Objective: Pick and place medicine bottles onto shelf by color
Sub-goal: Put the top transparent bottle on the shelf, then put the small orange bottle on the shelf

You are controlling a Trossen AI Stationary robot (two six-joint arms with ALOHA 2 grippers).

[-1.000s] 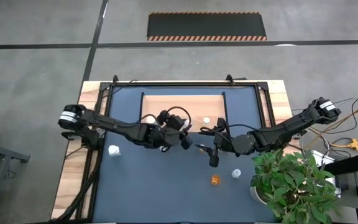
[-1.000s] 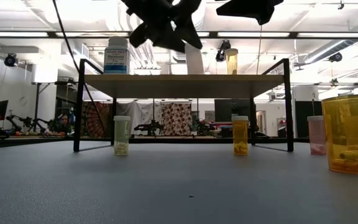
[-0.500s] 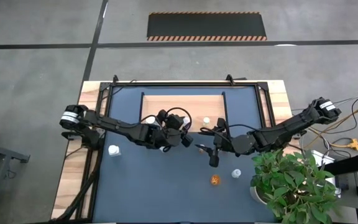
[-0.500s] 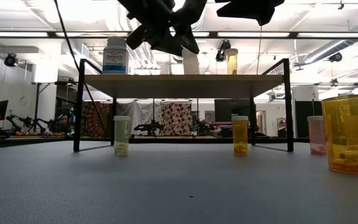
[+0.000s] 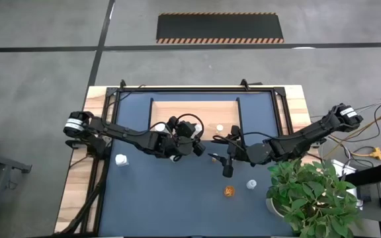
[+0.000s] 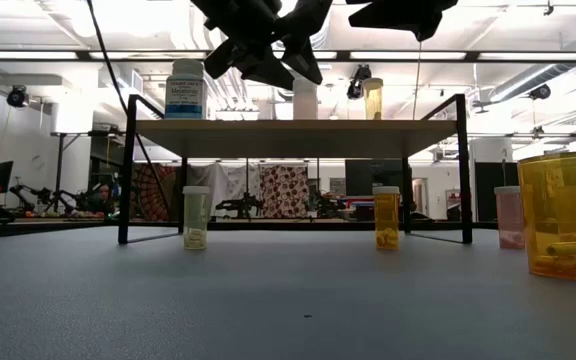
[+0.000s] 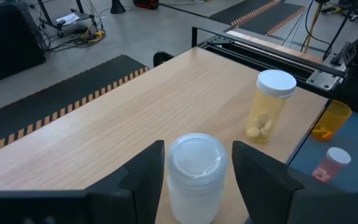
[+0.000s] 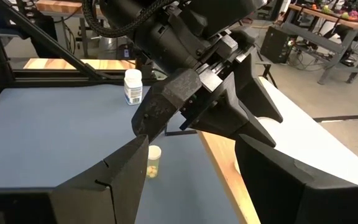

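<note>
White plastic with a smooth round lid, the bottle (image 7: 194, 174) stands on the shelf (image 7: 135, 112) between the fingers of the left gripper (image 7: 194, 180), which flank it with a sliver of gap on each side; I cannot tell whether they press on it or have let go. Such a bottle looks light, stiff and a little slippery, best taken around the body below the lid. An amber bottle (image 7: 267, 106) stands upright farther along the board. The high view shows the right gripper (image 5: 227, 168) waiting over the blue tabletop (image 5: 177, 198), fingers spread and empty. The low view shows two more bottles (image 6: 196, 217) standing in front of the shelf.
</note>
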